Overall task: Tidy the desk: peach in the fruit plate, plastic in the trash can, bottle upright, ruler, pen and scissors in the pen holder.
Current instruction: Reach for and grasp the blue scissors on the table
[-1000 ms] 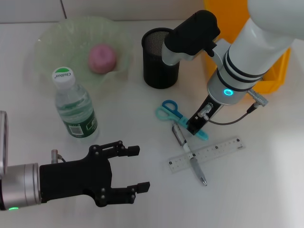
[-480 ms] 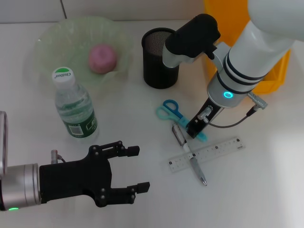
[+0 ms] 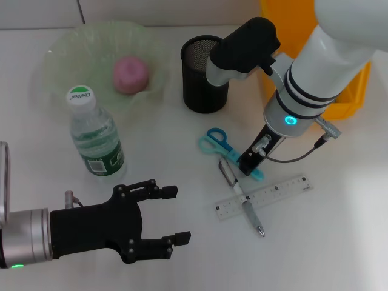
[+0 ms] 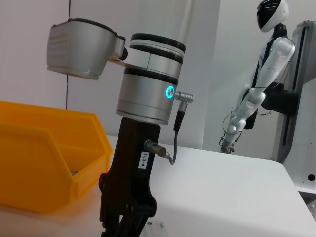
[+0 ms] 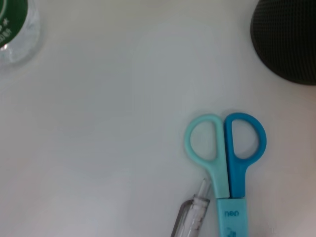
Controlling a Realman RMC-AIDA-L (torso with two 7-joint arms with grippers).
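The pink peach [image 3: 130, 74] lies in the pale-green fruit plate [image 3: 60, 51] at the back left. The bottle [image 3: 96, 138] stands upright in front of the plate. The teal and blue scissors [image 3: 217, 142] lie on the desk [image 3: 339, 242], also in the right wrist view [image 5: 227, 158]. My right gripper [image 3: 250, 162] is low over their blade cover. The pen [image 3: 247, 206] lies across the clear ruler [image 3: 273, 192]. The black pen holder [image 3: 205, 74] stands behind the scissors, and the yellow trash can [image 3: 354, 91] is at the back right. My left gripper [image 3: 176, 215] is open and empty at the front left.
The right arm's wrist camera housing hangs over the pen holder's right side. The left wrist view shows the right gripper [image 4: 129, 197] from the side beside the trash can [image 4: 44, 153]. The pen's clear cap end [image 5: 192, 217] touches the scissors' handle.
My right gripper has shifted slightly to the left over the scissors' blade cover. The left arm and the objects have not moved.
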